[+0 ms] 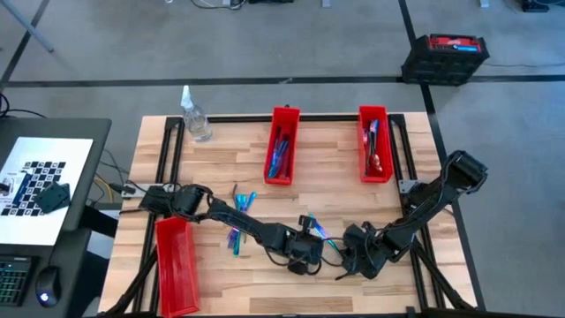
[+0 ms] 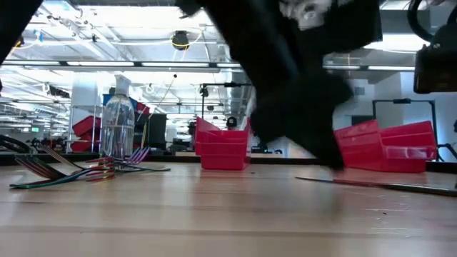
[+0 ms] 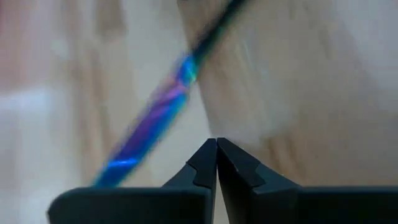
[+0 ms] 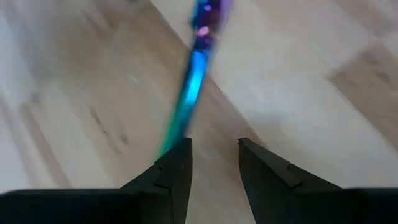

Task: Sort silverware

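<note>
Slim iridescent silverware lies flat on the wooden table: a cluster (image 1: 238, 223) left of centre, also in the low view (image 2: 64, 170), and one piece near the front centre. My left gripper (image 1: 305, 256) hovers low there, shut (image 3: 216, 144), with one blurred piece (image 3: 155, 112) just beside its fingers. My right gripper (image 1: 350, 258) is close to its right, open (image 4: 214, 146), and the same blue-teal piece (image 4: 193, 74) runs up to one fingertip. Several pieces lie in the two far red bins. My right gripper points down at the table, and the blue-teal piece's end (image 4: 171, 140) reaches one fingertip (image 4: 177, 158). I cannot tell whether they touch. The piece is not between the fingers.
Two red bins (image 1: 282, 146) (image 1: 375, 141) stand at the far edge and a third red bin (image 1: 177, 261) at the near left. A clear bottle (image 1: 196, 119) stands at the far left corner. One long dark piece (image 2: 378, 184) lies on the table at the low view's right.
</note>
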Controlling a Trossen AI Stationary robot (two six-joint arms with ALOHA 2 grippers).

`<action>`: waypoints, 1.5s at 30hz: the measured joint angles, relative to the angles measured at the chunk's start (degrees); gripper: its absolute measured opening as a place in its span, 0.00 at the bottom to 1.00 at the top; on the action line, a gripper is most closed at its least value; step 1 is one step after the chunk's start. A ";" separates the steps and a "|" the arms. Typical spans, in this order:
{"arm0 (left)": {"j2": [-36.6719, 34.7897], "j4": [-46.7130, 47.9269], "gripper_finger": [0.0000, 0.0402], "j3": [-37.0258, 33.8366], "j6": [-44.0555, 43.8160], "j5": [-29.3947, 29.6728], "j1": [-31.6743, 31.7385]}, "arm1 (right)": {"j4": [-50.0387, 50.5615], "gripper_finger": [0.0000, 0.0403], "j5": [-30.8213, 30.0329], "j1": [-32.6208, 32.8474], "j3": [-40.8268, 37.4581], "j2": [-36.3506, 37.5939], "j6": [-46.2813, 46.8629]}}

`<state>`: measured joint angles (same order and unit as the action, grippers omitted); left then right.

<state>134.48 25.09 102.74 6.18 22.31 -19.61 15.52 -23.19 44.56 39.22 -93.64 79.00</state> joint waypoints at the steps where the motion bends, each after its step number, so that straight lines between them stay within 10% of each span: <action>1: 0.52 -0.61 0.00 0.02 0.59 0.38 -0.06 | -1.70 0.29 -0.51 0.17 0.00 -0.67 0.00; 32: 0.65 -4.08 0.00 0.06 8.44 1.49 4.68 | -11.29 0.29 2.36 -1.34 0.44 -0.03 -2.65; 45: -3.17 -3.51 0.13 0.06 30.80 -6.36 6.12 | 2.56 0.29 -1.83 -4.95 -0.99 9.79 5.88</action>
<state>131.31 21.58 102.80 36.98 15.95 -13.49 18.08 -25.02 39.61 38.23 -83.85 84.88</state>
